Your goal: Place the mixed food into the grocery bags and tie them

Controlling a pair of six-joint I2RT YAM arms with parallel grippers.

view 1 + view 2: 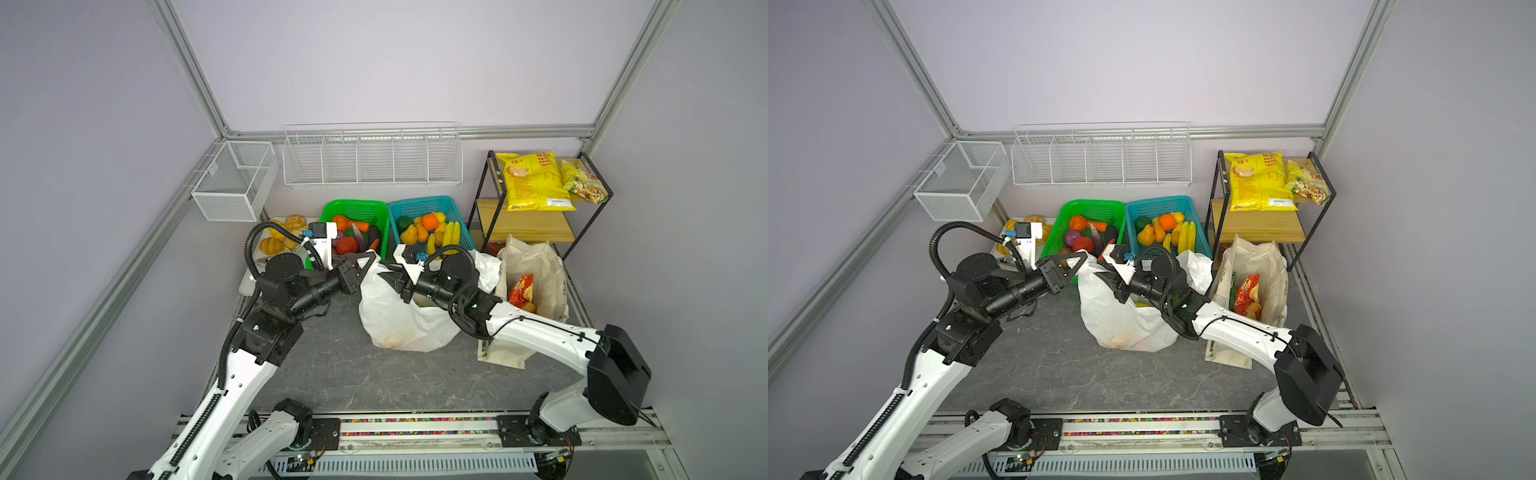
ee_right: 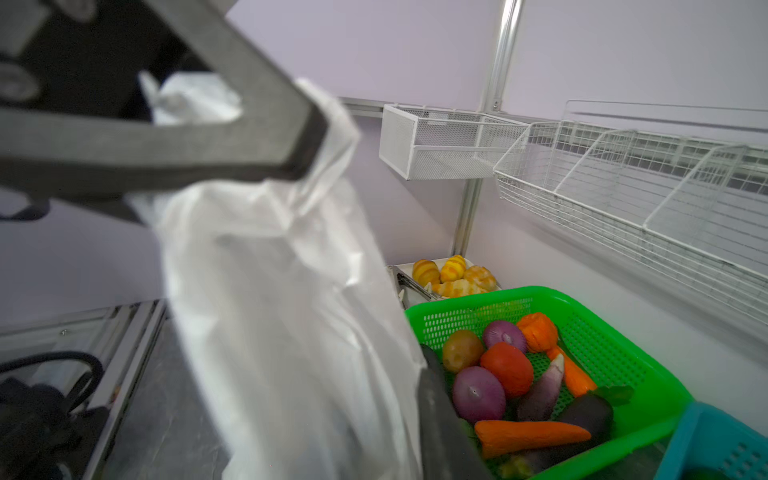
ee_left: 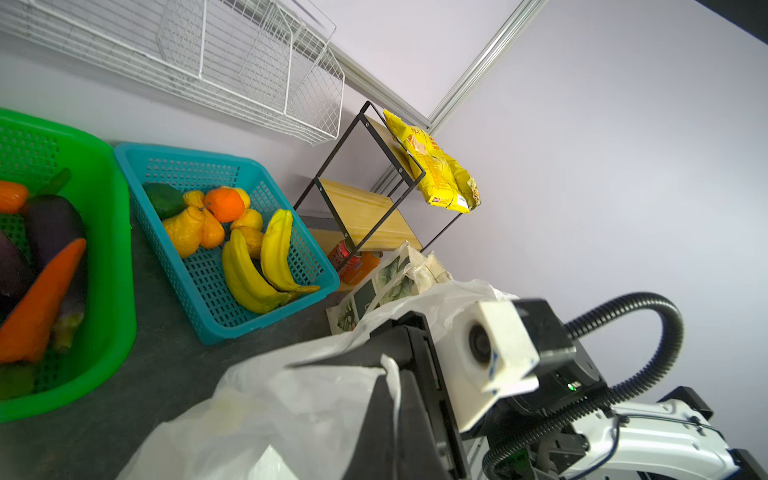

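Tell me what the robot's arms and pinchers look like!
The left arm and right arm are white shells with black joints. A ribbed black hose loops by each wrist, beside a small white camera box. The left gripper and right gripper are black, with pointed triangle-frame fingers.

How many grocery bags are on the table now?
2: the white plastic bag at the centre; the canvas tote right of it, holding a red packet.

plastic bag [image 1: 395, 307]: bench middle | canvas tote [image 1: 540, 266]: just right of it (snack packet [image 1: 521, 291] inside) | vegetable basket [image 1: 353, 203]: left of fruit basket [image 1: 419, 200], behind bag | shelf rack [image 1: 536, 224]: back-right corner
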